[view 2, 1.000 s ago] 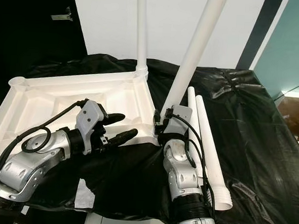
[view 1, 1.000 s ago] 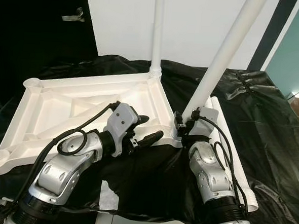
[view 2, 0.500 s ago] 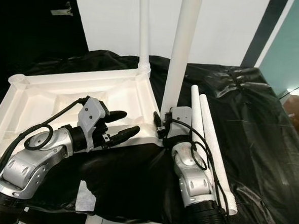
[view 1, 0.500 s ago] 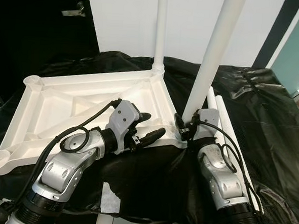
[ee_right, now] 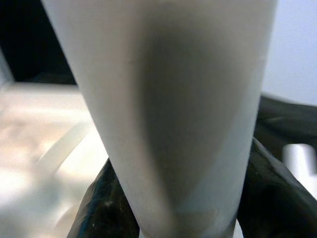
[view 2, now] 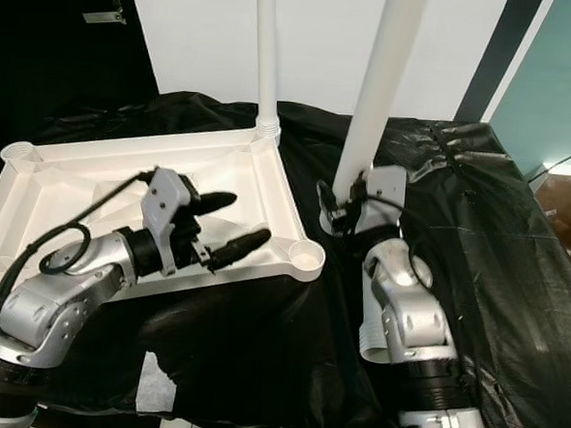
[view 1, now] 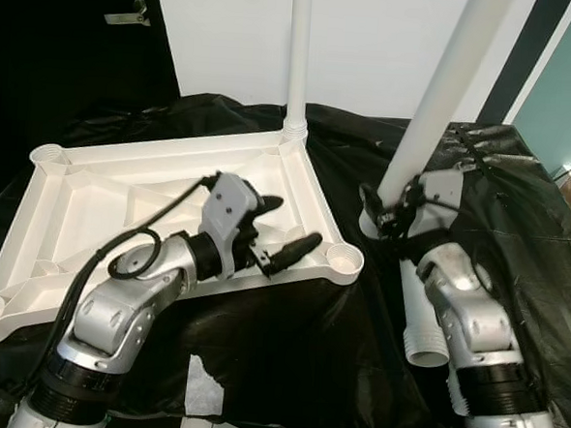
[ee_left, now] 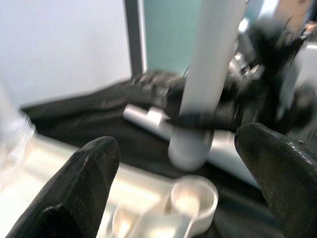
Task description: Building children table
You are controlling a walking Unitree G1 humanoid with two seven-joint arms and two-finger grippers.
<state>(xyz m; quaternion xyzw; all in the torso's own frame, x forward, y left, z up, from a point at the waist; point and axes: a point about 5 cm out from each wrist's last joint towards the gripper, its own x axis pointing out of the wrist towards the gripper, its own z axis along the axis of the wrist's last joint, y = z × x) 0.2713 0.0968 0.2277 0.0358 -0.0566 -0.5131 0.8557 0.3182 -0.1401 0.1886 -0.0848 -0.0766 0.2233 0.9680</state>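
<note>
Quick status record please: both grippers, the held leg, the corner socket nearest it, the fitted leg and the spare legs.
left gripper: open, over the tabletop's near edge
right gripper: shut on held leg, near its lower end
held leg: tilted, lower end above the black cloth, beside the tabletop
near-right socket: empty
fitted leg: upright in far-right corner
spare legs: lying on cloth under the right arm

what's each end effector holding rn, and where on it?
Right end effector: shut on a white leg, near its bottom end. Left end effector: open, holding nothing, over the tabletop.
</note>
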